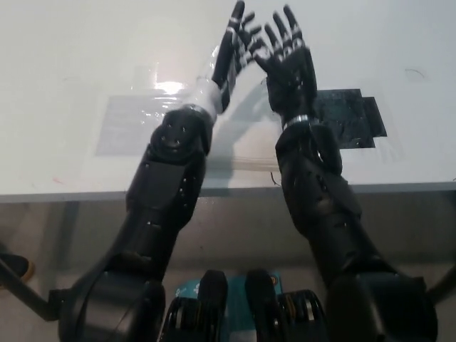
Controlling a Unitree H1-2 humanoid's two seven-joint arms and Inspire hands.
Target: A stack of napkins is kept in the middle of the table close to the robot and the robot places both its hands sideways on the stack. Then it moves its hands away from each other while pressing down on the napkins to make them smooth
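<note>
white table (64, 78) fills the upper part of the head view, its near edge running across the middle. both arms reach forward over it and the two hands sit side by side near the top centre. left hand (231, 50) is tilted on its edge, fingers spread and stretched away from the robot, holding nothing. right hand (288, 60) is just beside it, palm turned toward the left hand, fingers fanned apart and also empty; the fingertips of the two hands nearly meet or touch, which of the two cannot be told. stack of napkins (246, 162) lies on the table close to the near edge, mostly hidden beneath the two forearms, with only a pale strip of its front edge showing between them. clear plastic sheet (135, 117) lies flat to the left of the arms, catching glare. dark patch (349, 117) lies on the table right of the right wrist.
</note>
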